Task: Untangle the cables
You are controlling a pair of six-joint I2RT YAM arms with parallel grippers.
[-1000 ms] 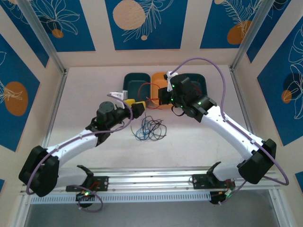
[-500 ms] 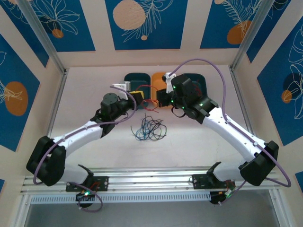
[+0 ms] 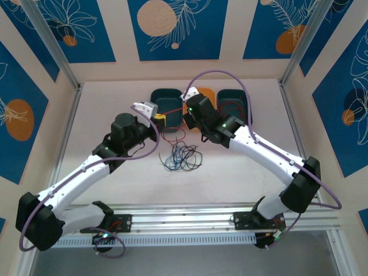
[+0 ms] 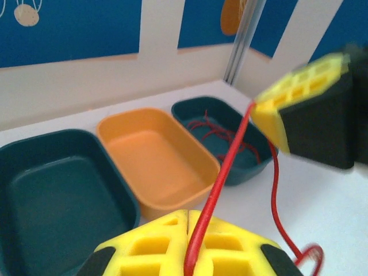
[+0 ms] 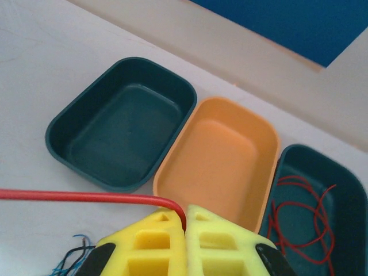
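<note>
Cables (image 3: 181, 156) in blue and dark strands lay as a loose tangle on the surface (image 3: 98, 103), just in front of a row of three bins and between the two arms. One red cable (image 3: 174, 119) was held clear of that heap. The left fingers (image 4: 144, 250) were pressed together on one part of it, and the right fingers (image 5: 221, 247) were pinched shut on another.

Seen from overhead, the span between the two grips ran nearly straight. Its long axis lay side to side, across the left teal bin. In the left wrist view it rose from the left fingers up and to the right, ending at the yellow tip of the right fingers. A slack length dropped from there toward the surface and curled into a small loop at the bottom. In the right wrist view the cable left the fingers in a tight bend and pointed straight off to the left.

More red cables lay coiled in the right teal bin (image 5: 339, 167). The orange bin (image 5: 218, 155) and the left teal bin (image 5: 123, 123) stood side by side next to it.
</note>
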